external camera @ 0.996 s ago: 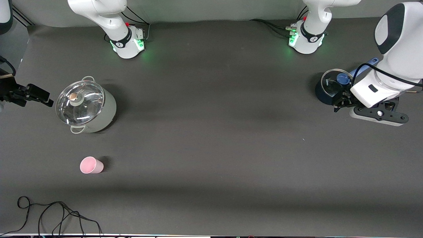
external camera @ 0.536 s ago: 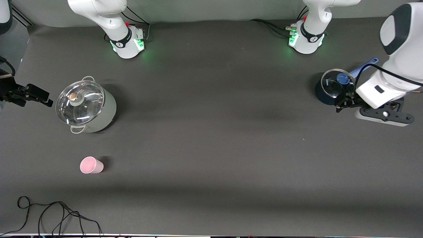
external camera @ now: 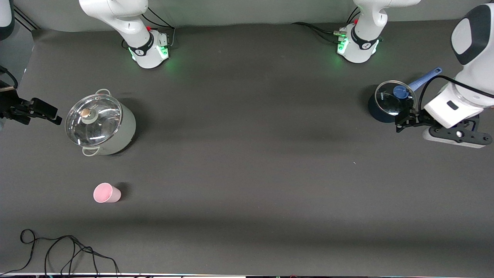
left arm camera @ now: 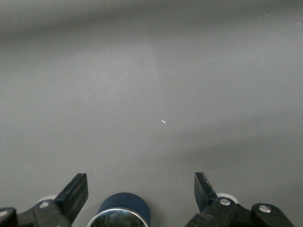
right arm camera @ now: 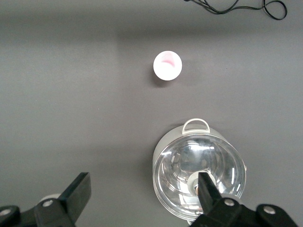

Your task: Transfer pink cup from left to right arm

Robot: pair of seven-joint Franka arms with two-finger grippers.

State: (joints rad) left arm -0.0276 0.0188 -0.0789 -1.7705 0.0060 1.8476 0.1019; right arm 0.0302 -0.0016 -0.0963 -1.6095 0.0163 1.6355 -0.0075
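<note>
A dark grey tabletop (external camera: 247, 162) fills the scene, with a pale wall strip along the arms' bases. At the right arm's end, the right gripper (right arm camera: 142, 198) hangs with jaws released, beside the grey lidded pot (external camera: 101, 125). The pink cup (external camera: 106, 193) stands upright, nearer the front camera than that pot; a black cable (external camera: 58, 251) coils nearer still. At the left arm's end, the left gripper (left arm camera: 141, 194) hovers with jaws released over the tabletop, just beside the dark blue saucepan (external camera: 388, 101).

i'm looking at a robot lab: two bolted arm bases (external camera: 148, 48) with green lights, dark matted table (external camera: 247, 173), loose cables (external camera: 65, 251).
</note>
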